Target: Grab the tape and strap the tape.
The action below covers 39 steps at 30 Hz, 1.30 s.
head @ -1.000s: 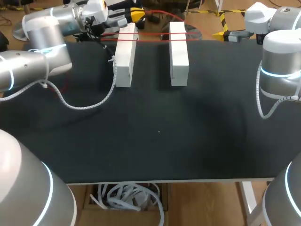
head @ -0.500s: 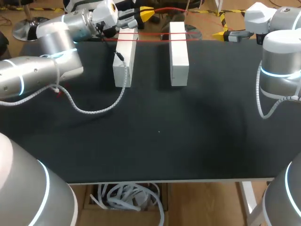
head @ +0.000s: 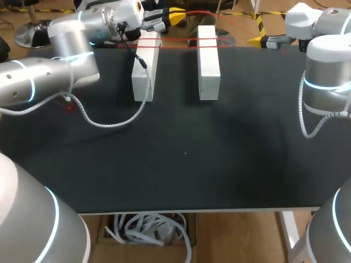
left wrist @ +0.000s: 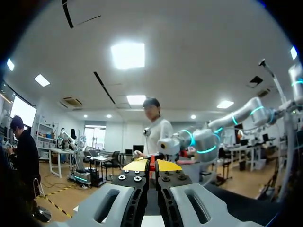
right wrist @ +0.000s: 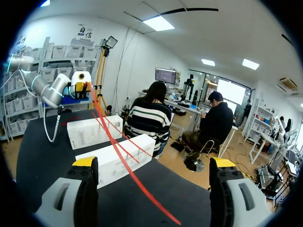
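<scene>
Our left gripper (head: pixel 174 16) pinches the red tape (head: pixel 181 39) just past the far ends of the white boxes (head: pixel 208 55). We think this holds the tape loose in the air. Our right gripper (right wrist: pixel 154 163) is spread wide, and the tape runs between its fingers without touching them.

Nothing legible stands on the tabletop (head: pixel 181 164) or on the red tape (head: pixel 178 39). In the right wrist view the right white box (right wrist: pixel 116 158) and the left white box (right wrist: pixel 94 130) each carry faint rows of small print along their long sides, too small to read.
</scene>
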Tool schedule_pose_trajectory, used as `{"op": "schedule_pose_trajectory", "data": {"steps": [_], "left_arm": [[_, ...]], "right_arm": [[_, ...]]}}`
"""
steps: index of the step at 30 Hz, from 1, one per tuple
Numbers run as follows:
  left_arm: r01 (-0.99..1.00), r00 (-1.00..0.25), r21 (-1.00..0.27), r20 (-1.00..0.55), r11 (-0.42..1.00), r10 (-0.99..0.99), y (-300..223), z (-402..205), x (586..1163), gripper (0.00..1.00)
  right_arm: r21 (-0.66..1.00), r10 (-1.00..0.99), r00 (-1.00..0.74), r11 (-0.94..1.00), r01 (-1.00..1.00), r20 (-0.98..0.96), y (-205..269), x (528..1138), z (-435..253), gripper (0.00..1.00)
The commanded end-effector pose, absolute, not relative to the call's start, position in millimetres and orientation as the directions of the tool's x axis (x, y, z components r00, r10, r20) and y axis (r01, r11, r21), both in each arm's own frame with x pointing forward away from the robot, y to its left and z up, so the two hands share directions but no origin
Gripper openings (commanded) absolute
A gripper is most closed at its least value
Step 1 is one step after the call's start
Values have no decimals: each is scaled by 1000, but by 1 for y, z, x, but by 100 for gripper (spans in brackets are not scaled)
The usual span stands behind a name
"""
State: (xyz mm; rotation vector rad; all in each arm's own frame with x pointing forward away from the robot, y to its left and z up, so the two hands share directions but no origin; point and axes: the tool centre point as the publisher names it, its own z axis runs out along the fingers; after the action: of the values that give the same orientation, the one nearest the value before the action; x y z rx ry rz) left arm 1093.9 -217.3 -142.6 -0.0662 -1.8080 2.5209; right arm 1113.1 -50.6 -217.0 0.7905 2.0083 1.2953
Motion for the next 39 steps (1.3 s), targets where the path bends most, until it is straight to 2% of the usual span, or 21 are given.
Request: {"op": "schedule_pose_trajectory", "data": {"steps": [1,39], "left_arm": [[-10,-996,-946,-20,-323,91,-221,-144,1102,0],[-10,-996,-946,-18,-324,83,-221,-145,1098,0]], "right_arm": [[927,755,-633,342,153,-174,-51,1113,-217,100],[927,755,-633,342,153,-174,-51,1113,-217,100]]}}
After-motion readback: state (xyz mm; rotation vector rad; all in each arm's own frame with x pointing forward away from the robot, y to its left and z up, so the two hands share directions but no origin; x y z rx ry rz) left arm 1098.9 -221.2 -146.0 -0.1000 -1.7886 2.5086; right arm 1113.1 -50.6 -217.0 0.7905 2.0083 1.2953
